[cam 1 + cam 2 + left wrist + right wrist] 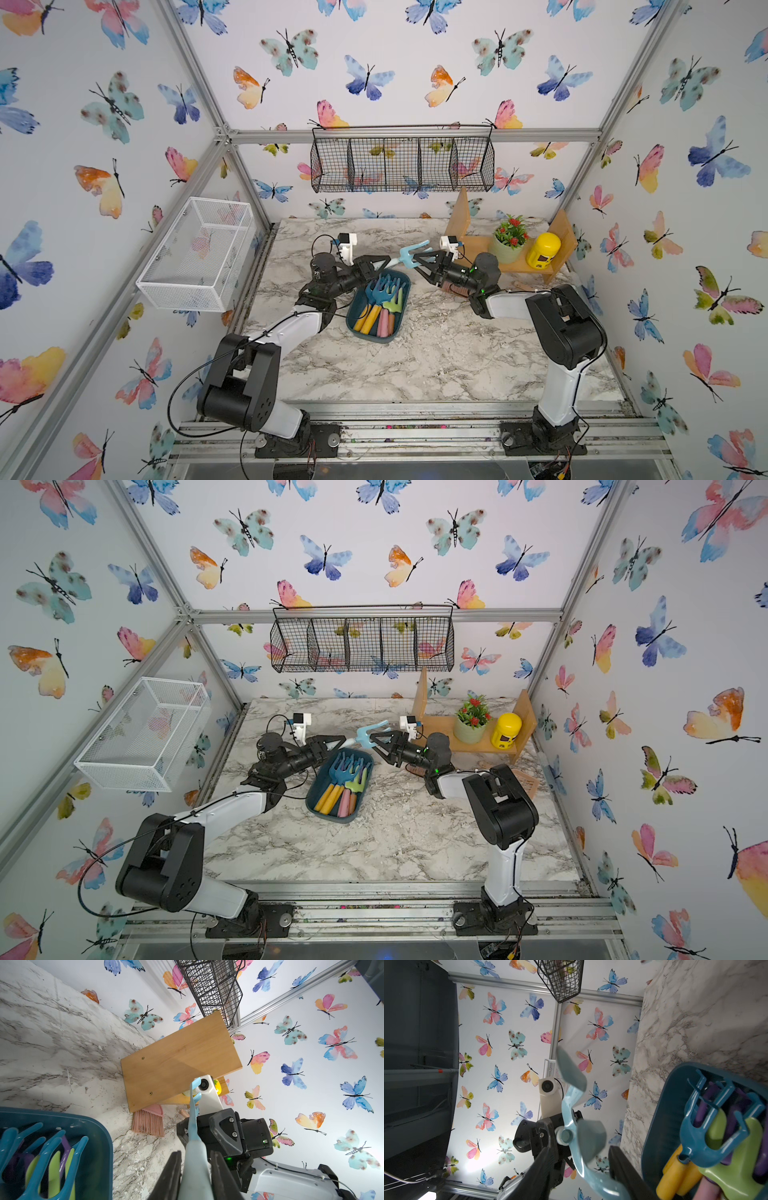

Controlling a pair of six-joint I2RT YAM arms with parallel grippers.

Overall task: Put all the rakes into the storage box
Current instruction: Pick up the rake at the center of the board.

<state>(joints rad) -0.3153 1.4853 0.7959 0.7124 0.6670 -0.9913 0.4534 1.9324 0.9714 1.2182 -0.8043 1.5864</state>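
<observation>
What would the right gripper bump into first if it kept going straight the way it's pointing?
The rake: its pronged head sits between the right gripper's spread jaws, seemingly not gripped yet. Right behind it is the left gripper, shut on the handle.

Nothing legible anywhere — the yellow jar carries a label, too small to read.

The pale blue rake sits between the right gripper's parted jaws, near the storage box.
</observation>
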